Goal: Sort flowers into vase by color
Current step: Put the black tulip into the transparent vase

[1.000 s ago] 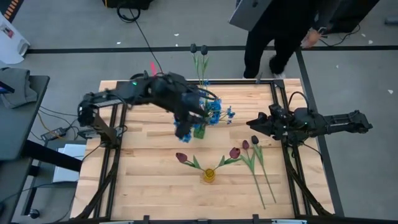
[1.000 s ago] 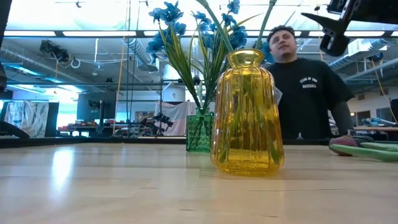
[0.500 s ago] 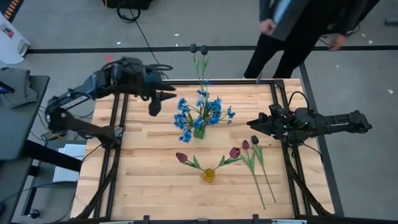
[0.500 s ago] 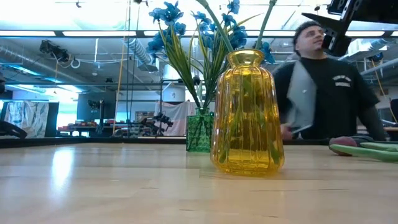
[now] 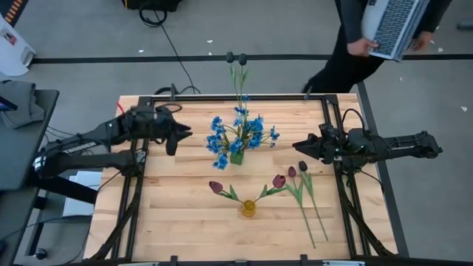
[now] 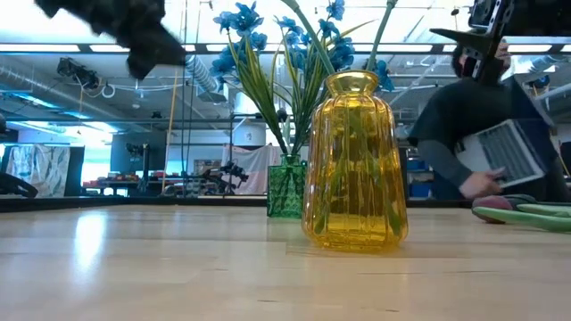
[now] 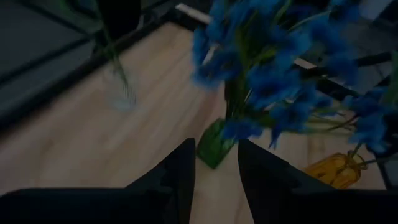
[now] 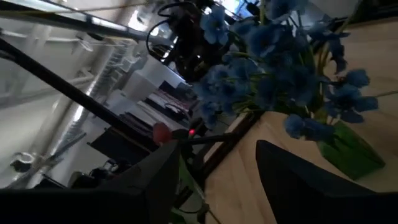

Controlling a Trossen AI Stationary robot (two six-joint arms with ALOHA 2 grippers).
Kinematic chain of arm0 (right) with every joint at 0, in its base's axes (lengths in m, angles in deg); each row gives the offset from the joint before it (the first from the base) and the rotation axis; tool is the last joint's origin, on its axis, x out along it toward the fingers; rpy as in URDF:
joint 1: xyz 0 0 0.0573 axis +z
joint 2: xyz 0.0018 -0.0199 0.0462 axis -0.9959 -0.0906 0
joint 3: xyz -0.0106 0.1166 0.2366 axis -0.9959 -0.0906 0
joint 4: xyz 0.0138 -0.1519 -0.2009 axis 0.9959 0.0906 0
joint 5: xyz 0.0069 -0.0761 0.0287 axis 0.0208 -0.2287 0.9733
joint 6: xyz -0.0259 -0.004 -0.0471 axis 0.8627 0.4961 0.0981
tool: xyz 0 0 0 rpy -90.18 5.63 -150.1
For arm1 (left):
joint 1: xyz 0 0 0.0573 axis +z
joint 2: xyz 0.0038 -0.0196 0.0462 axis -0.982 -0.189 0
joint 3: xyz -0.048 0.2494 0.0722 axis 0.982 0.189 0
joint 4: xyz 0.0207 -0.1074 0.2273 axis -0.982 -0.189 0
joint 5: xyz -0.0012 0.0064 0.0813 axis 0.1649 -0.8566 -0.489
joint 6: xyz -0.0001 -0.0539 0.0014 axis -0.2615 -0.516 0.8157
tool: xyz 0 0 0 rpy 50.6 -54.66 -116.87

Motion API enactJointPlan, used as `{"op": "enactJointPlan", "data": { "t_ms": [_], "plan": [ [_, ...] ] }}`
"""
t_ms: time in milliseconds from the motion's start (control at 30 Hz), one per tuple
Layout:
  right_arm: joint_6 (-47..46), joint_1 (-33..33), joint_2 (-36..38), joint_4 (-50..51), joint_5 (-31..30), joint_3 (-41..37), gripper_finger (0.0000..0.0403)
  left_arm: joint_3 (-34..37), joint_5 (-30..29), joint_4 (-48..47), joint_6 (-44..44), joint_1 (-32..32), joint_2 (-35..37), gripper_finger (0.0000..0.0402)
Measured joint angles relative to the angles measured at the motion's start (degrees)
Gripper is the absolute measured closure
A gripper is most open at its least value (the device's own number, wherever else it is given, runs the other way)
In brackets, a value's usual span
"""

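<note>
- Clearly nearer: right gripper (image 5: pixel 298 147), fingers parted and empty, hovering just beside the loose red tulips (image 5: pixel 294 179) on the desk (image 5: pixel 177 214).
- Stems running lengthwise away from it, toward the desk's near edge.
- Left gripper (image 5: pixel 174 137) well apart beyond the blue flowers (image 5: pixel 238 135), fingers slightly parted, empty.

The left pincer (image 7: pixel 216 177) hangs above the wooden bench (image 7: pixel 93 134), its 2 dark fingers (image 7: pixel 180 174) apart with a narrow gap and nothing between them. Just past them a green glass vase (image 7: pixel 216 144) holds bright blue flowers (image 7: pixel 273 68). A yellow vase (image 7: pixel 333 169) stands farther off.
</note>
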Motion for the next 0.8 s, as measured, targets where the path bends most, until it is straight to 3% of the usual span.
{"op": "enactJointPlan", "data": {
  "t_ms": [133,267,500,633,800],
  "plan": [
    [4.8,0.0,-3.3,6.1,-0.2,4.5,0.0187,6.8,1.1,2.9,-5.5,-0.1,2.0,0.0275],
    [14.4,-0.5,-9.5,16.6,-1.1,13.9,0.0188,10.3,3.0,8.5,-6.2,-0.1,2.0,0.0275],
    [26.1,-0.5,-23.2,46.1,-1.5,32.9,0.0188,16.3,0.8,9.3,-6.0,-0.1,2.0,0.0275],
    [24.3,-0.5,-28.4,56.0,-1.3,38.3,0.0188,19.5,1.4,11.9,-6.3,-0.1,2.0,0.0275],
    [15.0,-0.4,-32.3,64.1,2.7,39.8,0.0188,22.7,1.4,17.9,-6.0,-0.1,1.8,0.0275]
  ]
}}
